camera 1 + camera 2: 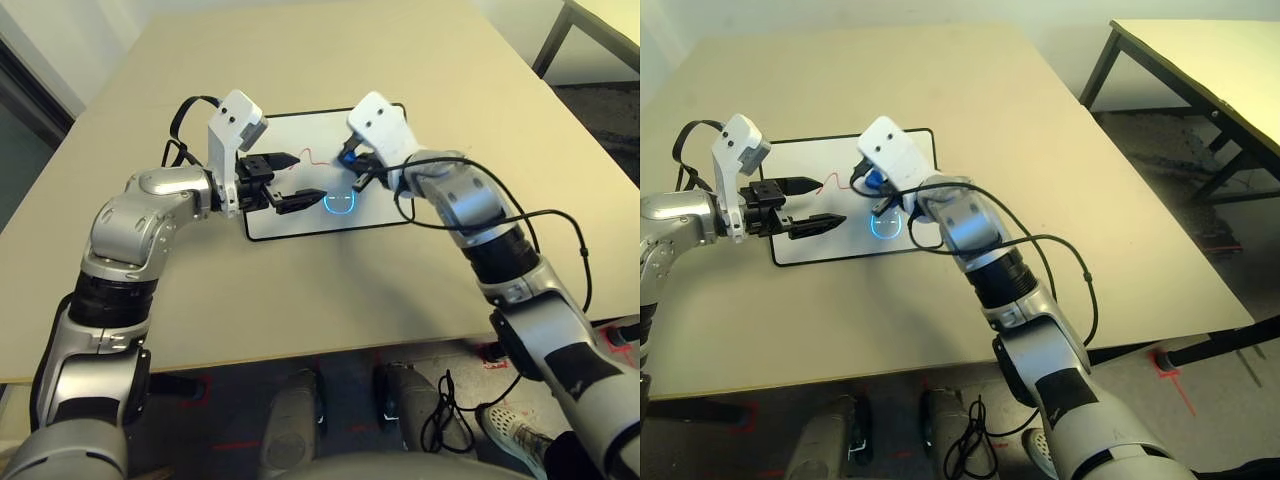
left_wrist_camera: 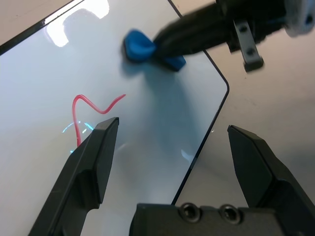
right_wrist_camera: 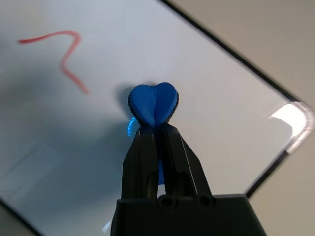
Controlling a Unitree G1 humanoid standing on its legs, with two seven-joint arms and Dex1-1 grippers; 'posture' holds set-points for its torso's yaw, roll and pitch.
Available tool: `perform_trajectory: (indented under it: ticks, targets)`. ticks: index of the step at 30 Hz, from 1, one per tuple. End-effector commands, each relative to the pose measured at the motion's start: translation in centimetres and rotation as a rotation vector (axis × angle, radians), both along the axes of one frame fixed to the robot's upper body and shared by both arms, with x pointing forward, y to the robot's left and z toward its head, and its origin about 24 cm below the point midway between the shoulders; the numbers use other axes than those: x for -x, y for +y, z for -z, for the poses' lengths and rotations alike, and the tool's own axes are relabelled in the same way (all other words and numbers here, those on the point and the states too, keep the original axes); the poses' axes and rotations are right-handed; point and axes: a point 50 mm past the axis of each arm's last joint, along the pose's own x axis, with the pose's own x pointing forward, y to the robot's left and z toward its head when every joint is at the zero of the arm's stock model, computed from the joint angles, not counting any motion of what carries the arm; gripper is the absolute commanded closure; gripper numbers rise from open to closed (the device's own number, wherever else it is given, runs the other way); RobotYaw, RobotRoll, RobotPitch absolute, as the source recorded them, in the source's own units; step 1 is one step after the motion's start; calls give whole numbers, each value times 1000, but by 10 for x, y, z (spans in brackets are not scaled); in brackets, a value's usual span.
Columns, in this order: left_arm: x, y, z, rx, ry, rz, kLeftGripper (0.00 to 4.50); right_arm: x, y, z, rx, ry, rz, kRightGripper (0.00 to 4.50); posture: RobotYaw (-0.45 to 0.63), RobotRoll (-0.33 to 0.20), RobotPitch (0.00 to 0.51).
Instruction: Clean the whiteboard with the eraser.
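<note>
Right gripper (image 3: 156, 129) pinches the eraser (image 3: 153, 103) above the whiteboard (image 1: 300, 222); left gripper (image 2: 172, 162) hangs spread apart.
Wiping step: next, I judge, lower the eraser onto the red line (image 3: 66, 54) and rub.

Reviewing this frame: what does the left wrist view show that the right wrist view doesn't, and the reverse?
Left wrist view alone: the left gripper, open and empty above the board's edge, and a side look at the right gripper's black fingers clamped on the eraser.

Right wrist view alone: the small bright blue eraser end-on, squeezed into a heart shape by the shut right gripper, and a bright glare near one rounded board corner.

Both: the flat white whiteboard with thin black frame, the red squiggle not yet wiped, the eraser, and the beige table.
</note>
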Motion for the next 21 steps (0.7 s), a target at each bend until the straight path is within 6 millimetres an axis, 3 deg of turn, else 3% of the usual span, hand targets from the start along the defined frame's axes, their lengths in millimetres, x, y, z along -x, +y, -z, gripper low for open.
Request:
perform_trajectory:
  ticks: [1,13,17,21]
  targets:
    - [0,-2,0,1,11,15,0,-6,-12,9,25,20,73,4499,67,0,181]
    - [0,-3,0,-1,13,18,0,31,0,65,99,182,-29,4499,68,0,187]
    - [0,-3,0,0,14,21,0,34,1,70,110,196,-36,4499,68,0,187]
    - [0,-3,0,0,15,23,0,25,-2,60,96,160,-11,4499,65,0,188]
